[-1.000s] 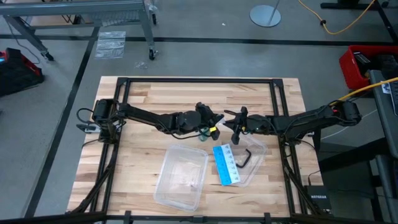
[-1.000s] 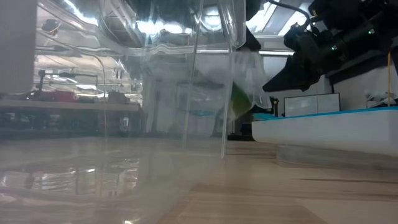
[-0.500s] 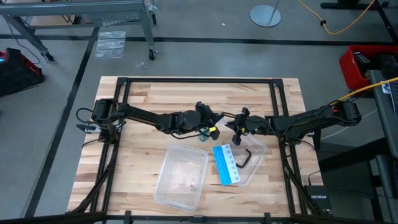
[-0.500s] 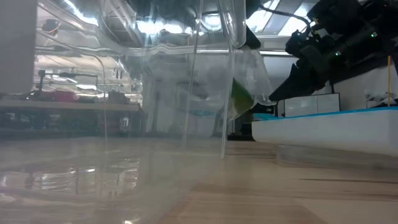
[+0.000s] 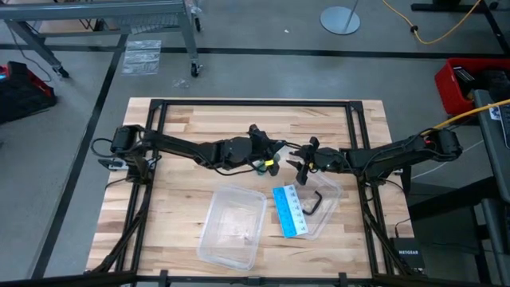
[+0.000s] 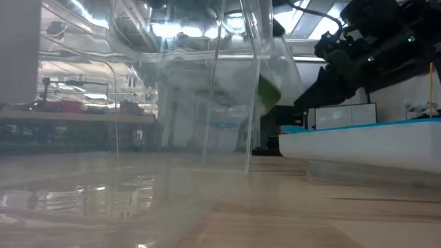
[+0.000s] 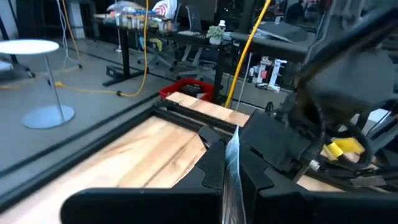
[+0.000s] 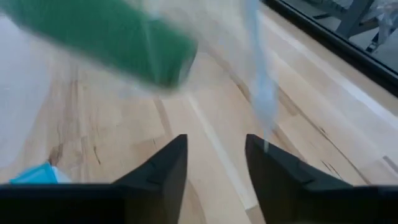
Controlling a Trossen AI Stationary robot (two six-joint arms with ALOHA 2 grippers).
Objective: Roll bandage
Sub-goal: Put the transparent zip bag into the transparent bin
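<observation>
A dark green bandage (image 8: 106, 38), rolled into a small cylinder, hangs tilted above the wooden table. Clear plastic surrounds it.

A clear plastic container (image 5: 233, 226) is lying on the wooden table (image 5: 183, 127) near its front edge. Just beside it, a blue-and-white card (image 5: 289, 210) is resting against a second clear tray (image 5: 328, 197), which is holding a dark angled tool (image 5: 315, 202).

Bandage (image 8: 106, 37) blurred, cut off at the frame edge; clear wrapper (image 6: 275, 76) around it blurred.
</observation>
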